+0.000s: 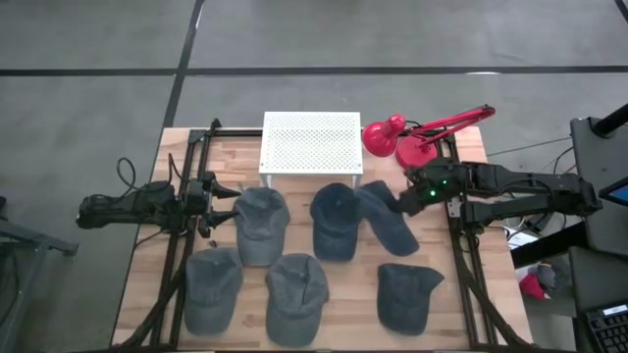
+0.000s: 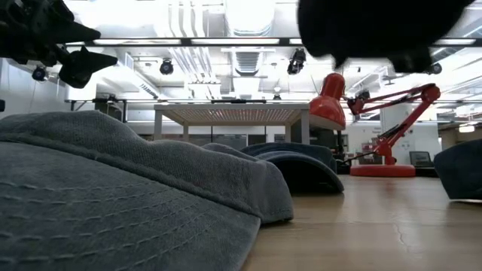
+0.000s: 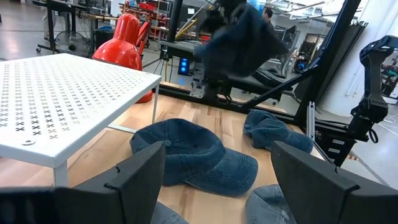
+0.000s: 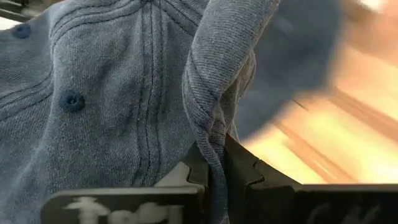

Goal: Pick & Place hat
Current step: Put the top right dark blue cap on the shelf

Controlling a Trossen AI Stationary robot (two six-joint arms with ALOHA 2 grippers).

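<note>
High view: my right gripper, fingers pressed together on a fold of the dark blue denim baseball cap, holds it at the table's right-centre, beside the navy cap; the held cap's long axis trails from my fingers toward the table's near edge. The white perforated metal shelf, the likely goal, lies to my left and farther back, well apart; my left gripper waits spread wide at the left side, nearer the shelf but empty.
</note>
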